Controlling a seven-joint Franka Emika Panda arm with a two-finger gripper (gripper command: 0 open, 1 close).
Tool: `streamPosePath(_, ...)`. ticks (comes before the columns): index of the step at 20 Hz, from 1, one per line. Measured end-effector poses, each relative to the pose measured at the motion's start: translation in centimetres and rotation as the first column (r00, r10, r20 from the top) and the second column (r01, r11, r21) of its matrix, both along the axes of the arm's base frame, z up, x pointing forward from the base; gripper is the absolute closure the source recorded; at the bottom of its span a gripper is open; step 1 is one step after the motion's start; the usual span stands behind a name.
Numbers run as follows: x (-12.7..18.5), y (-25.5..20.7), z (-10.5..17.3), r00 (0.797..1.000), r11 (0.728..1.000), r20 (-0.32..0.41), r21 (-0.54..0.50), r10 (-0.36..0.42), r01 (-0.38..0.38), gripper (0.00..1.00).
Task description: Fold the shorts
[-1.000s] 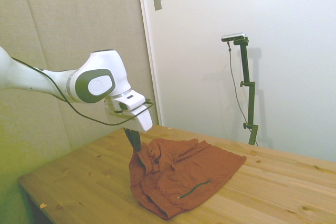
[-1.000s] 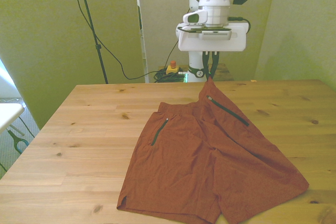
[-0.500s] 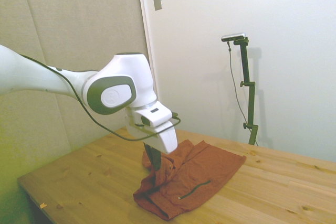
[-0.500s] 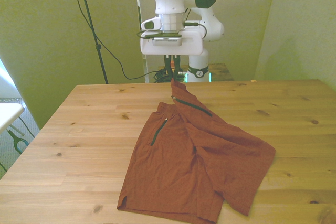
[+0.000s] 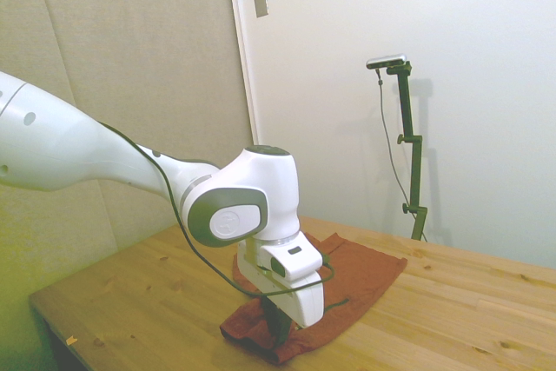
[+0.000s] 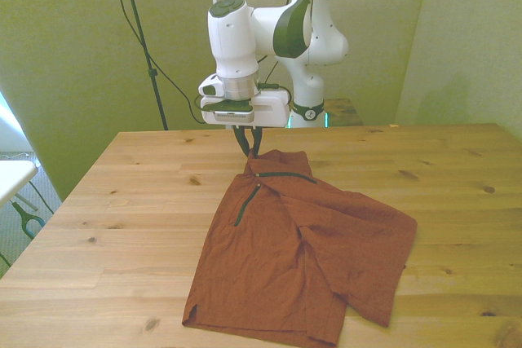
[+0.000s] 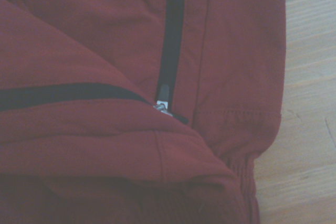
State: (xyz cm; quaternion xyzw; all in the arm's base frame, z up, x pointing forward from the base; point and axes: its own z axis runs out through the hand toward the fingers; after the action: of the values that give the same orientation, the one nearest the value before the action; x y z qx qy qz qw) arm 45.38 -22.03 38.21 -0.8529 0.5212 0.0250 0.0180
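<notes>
**Claw pinches the waist corner of the shorts, low over the table**

The claw (image 6: 252, 151) is pressed together on a fold of the shorts (image 6: 302, 242), pinching the cloth at the waistband end farthest from the front camera. It hangs just above the cloth, with the pinched corner barely raised off the table (image 6: 122, 201). In the side view the claw (image 5: 280, 326) is mostly hidden behind the white wrist block, and only a dark finger shows going down into the cloth (image 5: 365, 271).

The shorts lie near the middle of the wooden table. One leg is only partly folded across the other, its lower end still sticking out to the side; the layers overlap on the front view's right and a crease runs down the centre. Two dark zippers (image 6: 247, 204) meet at an angle near the pinched corner. The wrist view shows the same zippers (image 7: 169, 35) close up, one layer of cloth (image 7: 105, 150) lapping across the other, with bare wood (image 7: 310, 129) beside the gathered waistband.
</notes>
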Motion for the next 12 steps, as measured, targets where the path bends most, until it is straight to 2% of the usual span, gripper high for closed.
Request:
streamPosePath(6, -0.1, -1.0, -0.7, 1.000, 1.000, 0.006, -0.013, -0.015, 0.015, 0.00)
streamPosePath(8, -0.2, -0.9, 1.1, 0.999, 0.999, 0.030, -0.048, 0.012, -0.010, 0.00)
streamPosePath(10, -0.5, 0.3, 4.4, 0.995, 0.991, 0.064, -0.113, 0.075, -0.068, 0.00)
streamPosePath(12, -1.2, 3.1, 8.0, 0.983, 0.970, 0.081, -0.195, 0.166, -0.148, 0.00)
